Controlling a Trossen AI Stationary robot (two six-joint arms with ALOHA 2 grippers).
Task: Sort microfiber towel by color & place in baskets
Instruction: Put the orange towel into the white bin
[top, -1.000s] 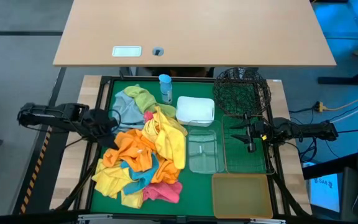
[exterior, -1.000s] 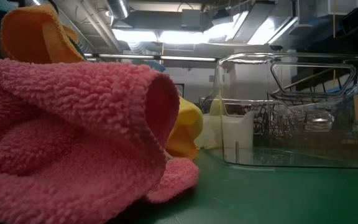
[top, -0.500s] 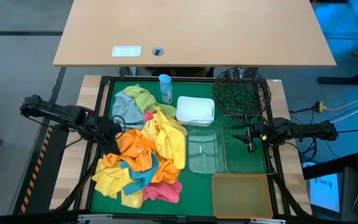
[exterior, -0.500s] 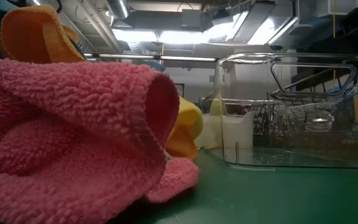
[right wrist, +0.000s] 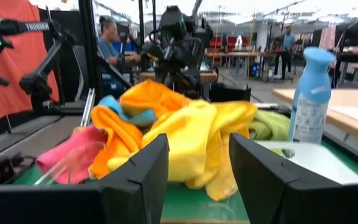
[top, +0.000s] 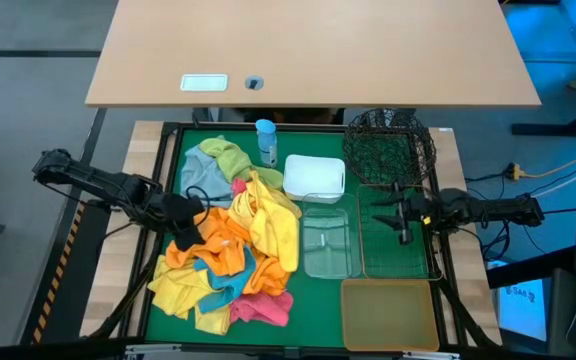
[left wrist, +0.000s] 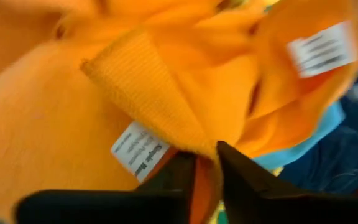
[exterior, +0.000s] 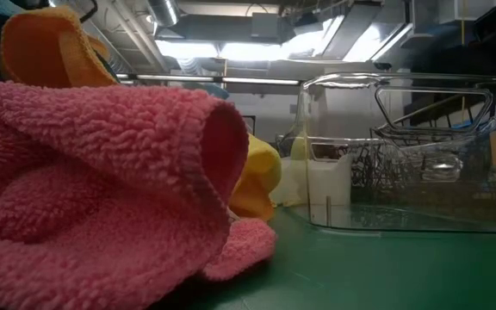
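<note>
now the heap of microfiber towels lies on the green mat of the desk, orange, yellow, teal and pink cloths tangled together, with a grey-blue and a light green one at its far end. since a second ago the left gripper has moved further in over the pile's left edge, and its fingers sit narrowly closed on a fold of an orange towel. the right gripper has not moved; it hangs with its fingers partly open over the rectangular wire basket. that basket, the black round mesh basket, the white tub, the clear tub and the amber tub hold no towels. a blue-capped bottle stands beside the white tub.
</note>
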